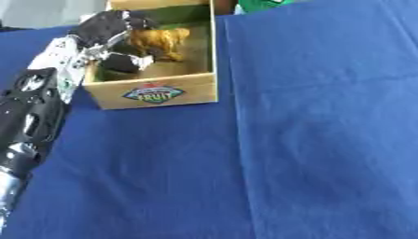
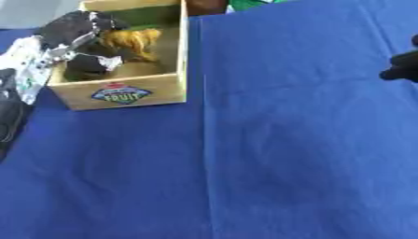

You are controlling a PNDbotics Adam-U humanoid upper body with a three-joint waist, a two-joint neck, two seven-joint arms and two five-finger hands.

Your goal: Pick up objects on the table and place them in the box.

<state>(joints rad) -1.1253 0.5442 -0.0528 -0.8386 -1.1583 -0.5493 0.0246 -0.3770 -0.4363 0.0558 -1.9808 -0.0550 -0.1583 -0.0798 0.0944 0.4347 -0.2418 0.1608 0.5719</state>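
While my left hand (image 1: 110, 28) reaches over the light wooden box (image 1: 155, 93) at upper left | fingers open beside a shaggy orange-brown object (image 1: 159, 41) inside it | right hand (image 2: 404, 65) at right edge, fingers unclear

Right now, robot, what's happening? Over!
Left hand inside wooden box, open beside fuzzy orange-brown toy. Right hand idle at right edge. Blue cloth shows nothing blocking.

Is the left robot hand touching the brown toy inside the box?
Cannot tell. In the left eye view the left robot hand reaches into the box and overlaps the brown toy, but neither contact nor a gap shows plainly.
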